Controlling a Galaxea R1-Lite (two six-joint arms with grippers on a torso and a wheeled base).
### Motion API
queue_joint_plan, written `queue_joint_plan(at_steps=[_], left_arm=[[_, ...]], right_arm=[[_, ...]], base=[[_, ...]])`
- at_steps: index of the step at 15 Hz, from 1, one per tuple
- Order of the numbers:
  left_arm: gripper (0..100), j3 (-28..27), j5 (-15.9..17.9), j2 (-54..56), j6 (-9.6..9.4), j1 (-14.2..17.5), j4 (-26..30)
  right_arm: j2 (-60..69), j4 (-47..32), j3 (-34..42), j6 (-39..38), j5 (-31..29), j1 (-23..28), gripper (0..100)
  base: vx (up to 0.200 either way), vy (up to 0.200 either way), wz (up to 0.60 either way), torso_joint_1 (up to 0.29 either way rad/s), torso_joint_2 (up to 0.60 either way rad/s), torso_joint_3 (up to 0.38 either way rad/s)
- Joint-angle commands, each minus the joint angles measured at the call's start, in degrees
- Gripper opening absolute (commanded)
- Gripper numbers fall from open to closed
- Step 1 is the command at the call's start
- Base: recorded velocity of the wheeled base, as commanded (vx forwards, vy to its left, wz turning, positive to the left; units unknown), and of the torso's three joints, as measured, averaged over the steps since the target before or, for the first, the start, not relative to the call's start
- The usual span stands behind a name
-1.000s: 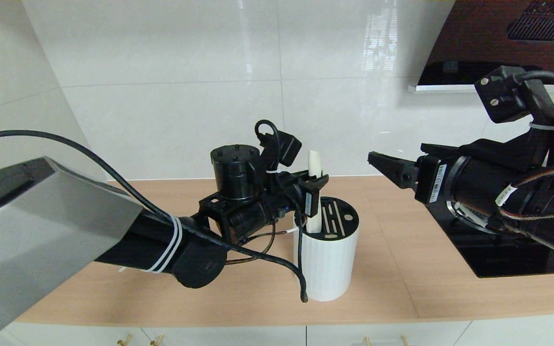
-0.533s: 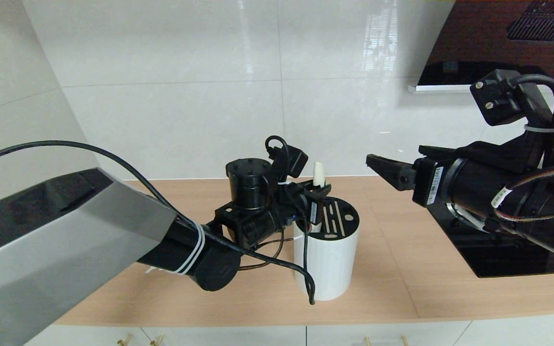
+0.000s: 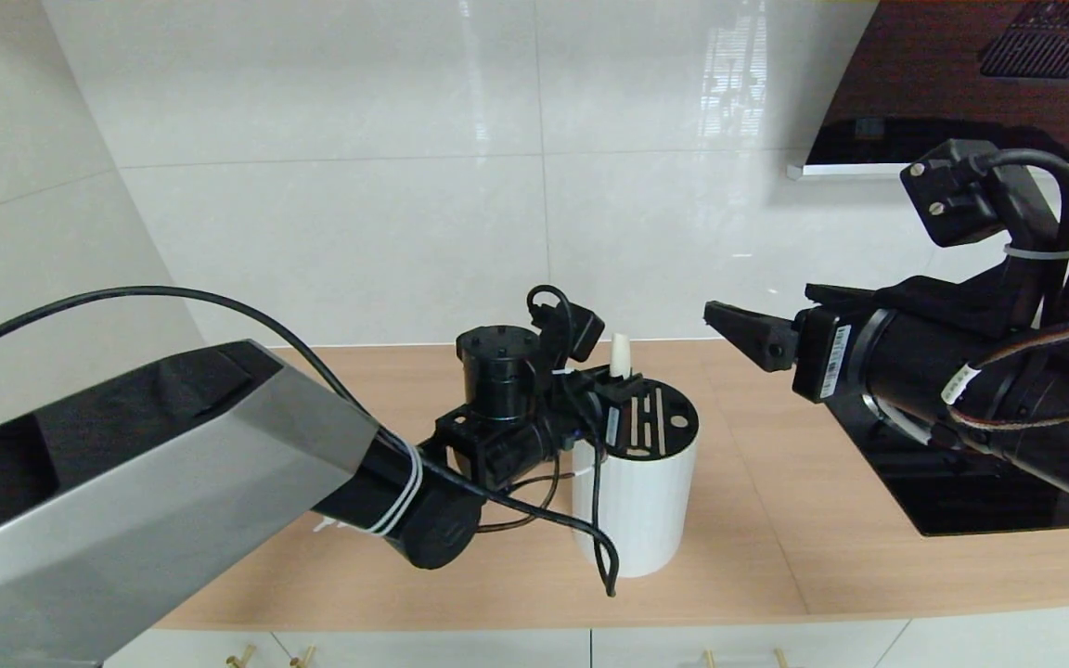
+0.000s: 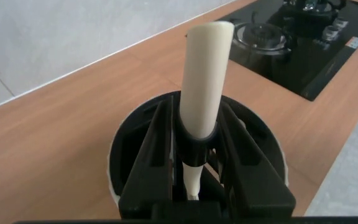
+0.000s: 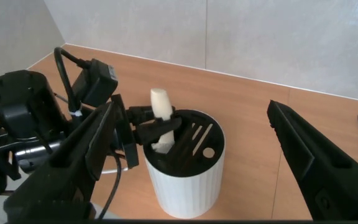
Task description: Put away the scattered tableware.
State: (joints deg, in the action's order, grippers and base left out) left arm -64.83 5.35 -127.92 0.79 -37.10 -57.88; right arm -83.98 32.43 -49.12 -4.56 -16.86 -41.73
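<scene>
The left gripper (image 3: 616, 382) is clamped on the cream handle (image 4: 205, 74) of a utensil that stands upright, its lower end in the black slotted top of the white holder (image 3: 637, 506) on the wooden counter (image 3: 757, 529). The right gripper (image 3: 734, 325), its fingers spread apart, hovers beside the holder without touching it.

Cream handle (image 4: 205, 74), white ribbed holder (image 3: 635, 510) with black slotted top (image 3: 663, 419), light wooden counter (image 3: 757, 543).

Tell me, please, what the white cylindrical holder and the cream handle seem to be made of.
White ribbed cylindrical holder: probably matte plastic, judging by even moulded ribs. Cream rounded handle: smooth, uniform, faint sheen; plastic or ceramic, unclear.
</scene>
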Motion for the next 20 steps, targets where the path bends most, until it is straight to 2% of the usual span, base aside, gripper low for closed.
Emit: queue_joint_plan(at_steps=[1, 2, 3, 10, 11, 12, 14, 16, 17, 18, 19, 20], left_arm=[[0, 0.0, -0.8, -0.1, -0.09, 0.0, -0.7], [0, 0.0, -0.9, -0.1, -0.09, 0.0, -0.7], [100, -0.2, -2.0, -0.1, -0.09, -0.1, -0.9], [100, -0.2, -6.1, 5.4, -0.09, 0.0, -4.8], [100, 2.2, -10.5, 9.4, -0.09, -0.1, -8.3], [100, 5.4, -14.4, 14.9, -0.09, 0.1, -11.8], [100, 11.9, -14.9, 25.1, -0.44, 0.6, -12.3], [100, 21.6, -16.2, 35.5, -0.62, 2.1, -12.3], [100, 24.3, -16.6, 38.6, -0.62, 2.8, -12.1], [100, 28.6, -16.7, 43.8, -0.62, 4.9, -11.4], [100, 36.5, -16.7, 53.6, -0.53, 10.6, -8.7], [100, 41.8, -16.6, 60.3, -0.18, 13.8, -4.4]], right_arm=[[-0.1, 0.0, 0.0, 0.0, 0.0, 0.0, 100], [-0.1, 0.0, 0.1, 0.0, 0.0, 0.0, 100], [0.0, 0.0, 0.0, 0.0, 0.0, 0.0, 100], [0.1, 0.1, 0.2, 0.0, -0.1, 0.1, 100], [0.8, 0.0, 0.5, 0.0, -0.6, 0.2, 100], [2.3, 0.1, 1.3, 0.0, -0.6, 1.7, 100], [5.6, -0.2, 2.9, 0.0, -0.6, 4.2, 100], [10.4, 0.0, 7.2, 0.0, -0.6, 4.9, 100], [12.3, 0.1, 8.7, 0.0, -0.6, 5.4, 100], [16.0, 0.0, 11.6, 0.1, -0.6, 7.4, 100], [22.5, -0.3, 19.7, -0.3, 0.1, 10.9, 100], [26.2, 0.3, 27.0, 0.0, 0.1, 13.3, 100]], base=[[0.000, 0.000, 0.00, 0.000, 0.00, 0.000], [0.000, 0.000, 0.00, 0.000, 0.00, 0.000], [0.000, 0.000, 0.00, 0.000, 0.00, 0.000], [0.000, 0.000, 0.00, 0.000, 0.00, 0.000], [0.000, 0.000, 0.00, 0.000, 0.00, 0.000], [0.000, 0.000, 0.00, 0.000, 0.00, 0.000], [0.000, 0.000, 0.00, 0.000, 0.00, 0.000], [0.000, 0.000, 0.00, 0.000, 0.00, 0.000], [0.000, 0.000, 0.00, 0.000, 0.00, 0.000], [0.000, 0.000, 0.00, 0.000, 0.00, 0.000], [0.000, 0.000, 0.00, 0.000, 0.00, 0.000], [0.000, 0.000, 0.00, 0.000, 0.00, 0.000]])
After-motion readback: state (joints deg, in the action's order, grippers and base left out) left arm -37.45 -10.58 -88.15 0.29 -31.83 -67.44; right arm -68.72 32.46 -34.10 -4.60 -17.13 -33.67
